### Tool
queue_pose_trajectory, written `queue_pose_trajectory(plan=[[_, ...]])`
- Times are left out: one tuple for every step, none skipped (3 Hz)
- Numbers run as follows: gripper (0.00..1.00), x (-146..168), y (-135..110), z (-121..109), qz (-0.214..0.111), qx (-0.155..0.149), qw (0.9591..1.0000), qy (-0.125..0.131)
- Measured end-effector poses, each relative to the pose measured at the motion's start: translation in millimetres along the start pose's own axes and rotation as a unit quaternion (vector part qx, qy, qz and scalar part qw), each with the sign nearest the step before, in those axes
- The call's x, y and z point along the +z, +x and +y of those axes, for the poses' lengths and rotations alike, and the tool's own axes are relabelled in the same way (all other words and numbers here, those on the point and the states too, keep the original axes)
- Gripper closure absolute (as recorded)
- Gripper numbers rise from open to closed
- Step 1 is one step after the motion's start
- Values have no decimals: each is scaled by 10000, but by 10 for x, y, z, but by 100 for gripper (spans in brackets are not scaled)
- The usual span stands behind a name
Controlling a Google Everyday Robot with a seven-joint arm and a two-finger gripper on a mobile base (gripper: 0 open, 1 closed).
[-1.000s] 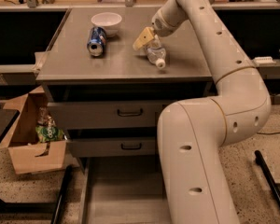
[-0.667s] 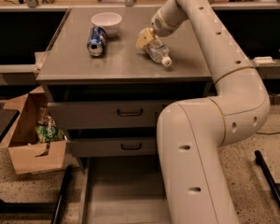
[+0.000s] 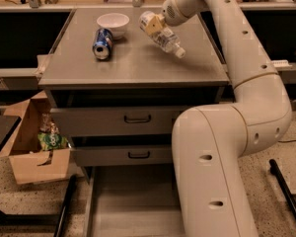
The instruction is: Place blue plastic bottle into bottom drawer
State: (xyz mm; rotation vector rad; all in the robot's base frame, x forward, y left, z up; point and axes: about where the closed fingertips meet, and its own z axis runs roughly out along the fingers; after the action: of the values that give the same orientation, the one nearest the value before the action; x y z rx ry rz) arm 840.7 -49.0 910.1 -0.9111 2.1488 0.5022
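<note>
My gripper (image 3: 153, 26), clamped on the blue plastic bottle (image 3: 169, 40), has lifted it off the counter (image 3: 138, 65), cap tilted down; carry to the open bottom drawer (image 3: 133, 206) comes next.

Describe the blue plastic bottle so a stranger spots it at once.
Look at the grey cabinet top, right of the white bowl. There the gripper holds the blue plastic bottle tilted, white cap pointing down-right. It is clear with a pale label, unlike the solid blue can lying beside the bowl.
</note>
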Motion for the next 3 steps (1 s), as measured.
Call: queue_pose_trajectory(plan=[[100,-280,-309,123,-779,-239,9961,-338],[100,-276,-309,125,-779,-238,9961,-342],[100,-196,-322,306,-784,-470,9937,-645]])
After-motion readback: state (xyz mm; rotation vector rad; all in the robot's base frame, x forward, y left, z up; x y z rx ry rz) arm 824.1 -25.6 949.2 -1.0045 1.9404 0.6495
